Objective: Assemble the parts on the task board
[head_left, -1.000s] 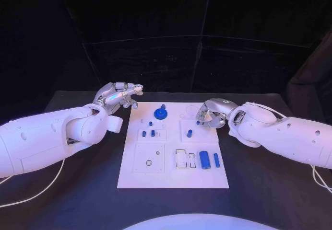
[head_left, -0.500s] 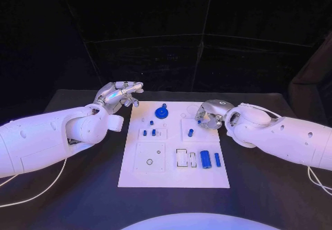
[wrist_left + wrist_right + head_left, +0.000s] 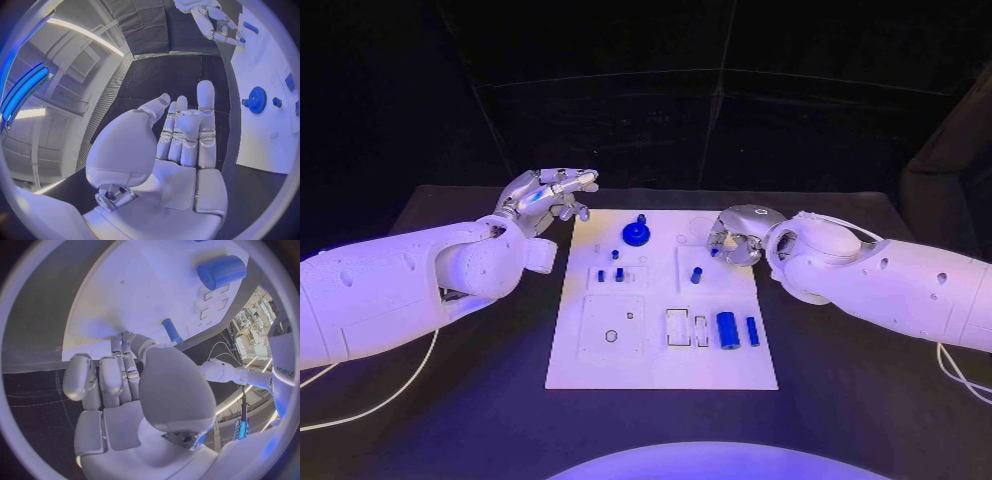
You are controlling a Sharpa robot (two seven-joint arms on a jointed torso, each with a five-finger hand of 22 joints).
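The white task board point(image 3: 661, 350) lies in the middle of the table. At its far end stands a blue gear point(image 3: 635, 236) point(image 3: 257, 99), with small blue pegs point(image 3: 609, 275) nearer. A blue peg point(image 3: 694, 278) point(image 3: 172, 331) stands right of centre, and a thick blue cylinder point(image 3: 727, 328) point(image 3: 222, 271) and a slim bar point(image 3: 751, 332) lie near right. My right hand point(image 3: 737, 236) point(image 3: 125, 375) hovers over the board's far right part, fingers curled against the thumb, pinching a small blue part point(image 3: 715, 252). My left hand point(image 3: 548, 195) point(image 3: 184, 135) is raised beyond the far left corner, fingers partly curled, holding nothing.
Black table point(image 3: 459, 400) runs around the board on all sides. A white cable point(image 3: 387, 395) trails under my left arm and another cable point(image 3: 963, 375) under my right. Several rectangular cutouts point(image 3: 678, 328) sit on the board beside the cylinder.
My right hand has shifted a little to the left, while the small blue part has stayed in its place on the board. My left hand has hardly moved.
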